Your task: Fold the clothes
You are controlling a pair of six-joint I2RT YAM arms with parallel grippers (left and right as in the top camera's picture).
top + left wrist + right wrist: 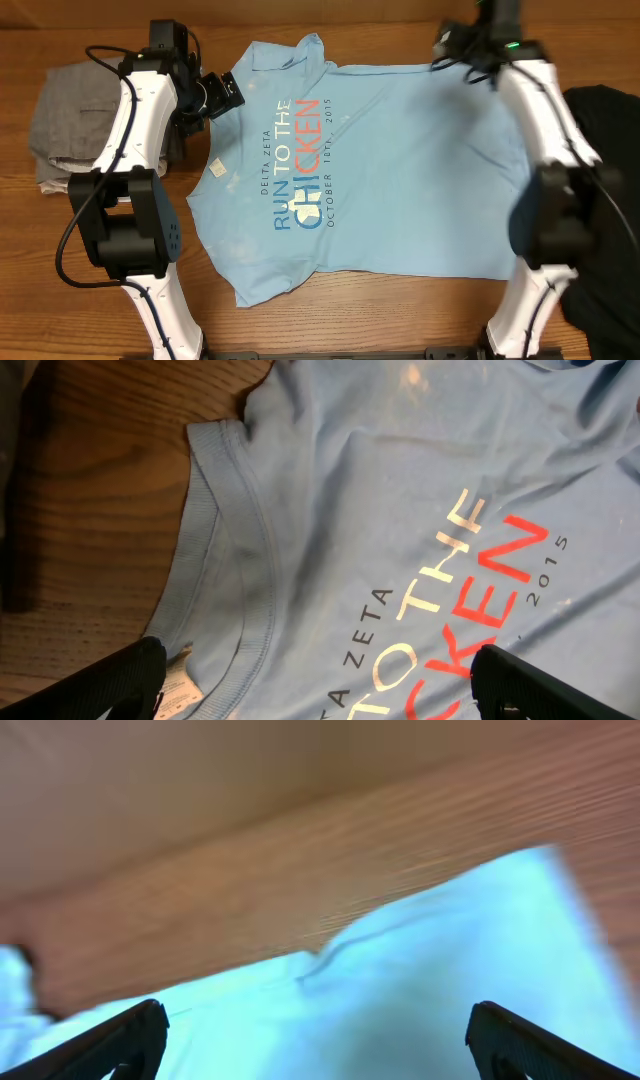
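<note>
The light blue T-shirt (380,170) lies spread flat, print up, with white and red-orange lettering (300,160). My left gripper (225,92) hovers open above its collar (215,530); in the left wrist view the gripper (320,680) has the shirt (400,510) below its wide-apart fingers and nothing between them. My right gripper (455,45) stands open over the shirt's far hem corner. The blurred right wrist view shows that gripper (318,1040) above blue cloth (420,990) and holding nothing. The black garment (610,120) lies bunched at the right edge, partly behind the right arm.
Folded grey trousers (75,105) sit at the far left on a paler garment (45,182). Both arm bases stand at the near edge, left (130,230) and right (545,220). Bare wooden table (350,30) shows along the far side.
</note>
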